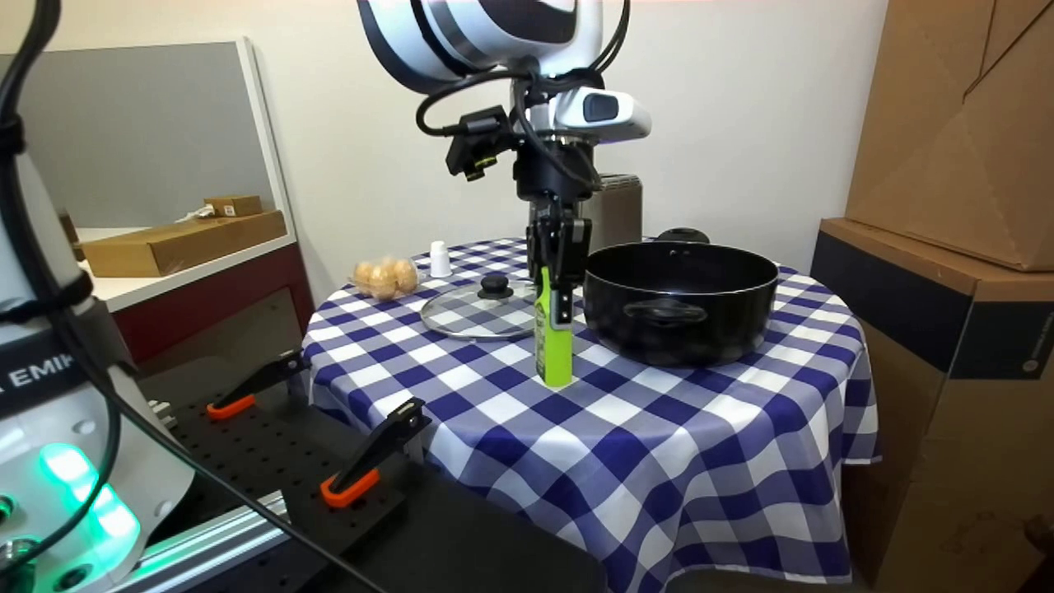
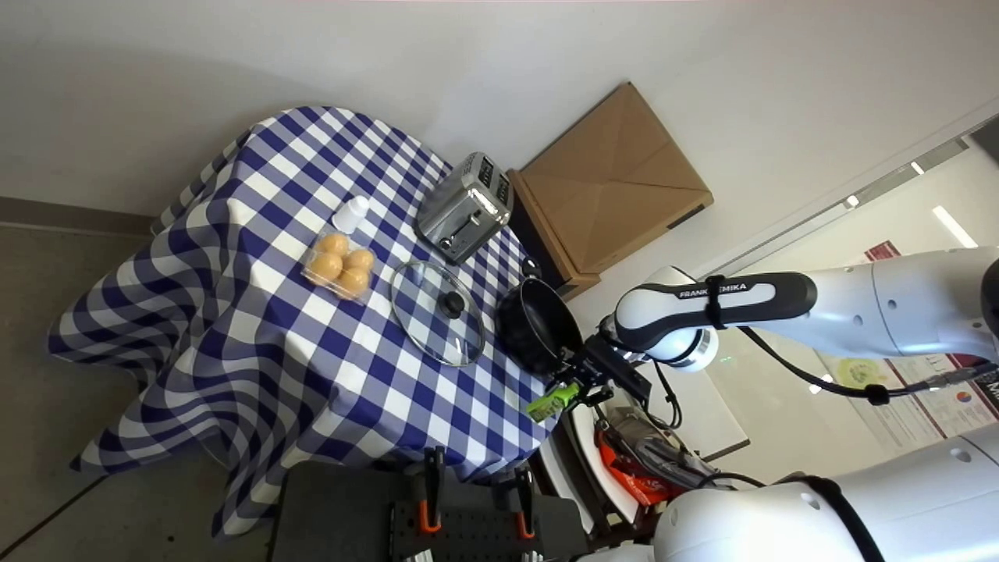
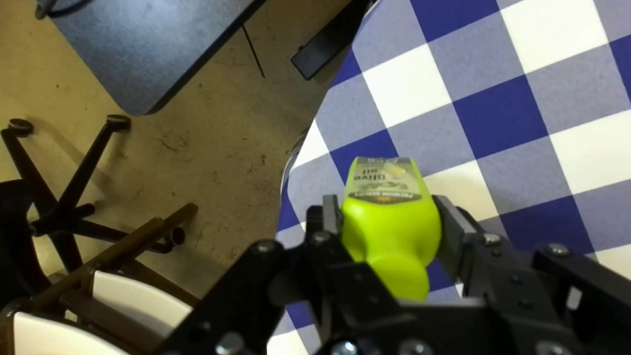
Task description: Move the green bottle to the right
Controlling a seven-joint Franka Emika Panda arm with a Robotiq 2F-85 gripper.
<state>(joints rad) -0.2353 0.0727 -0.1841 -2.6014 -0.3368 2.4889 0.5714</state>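
The green bottle stands upright near the front edge of the checkered table, in front of the black pot. In an exterior view it also shows near the table's edge. I cannot tell whether its base touches the cloth. My gripper points down with its fingers around the bottle's upper part. In the wrist view the bottle sits between the two fingers, label facing away from the palm, and both pads press against its sides. The fingers partly hide its top.
The black pot stands close beside the gripper. A glass lid with a black knob lies next to it. The toaster, an egg pack and a small white container stand farther off. Large cardboard boxes stand beyond the table.
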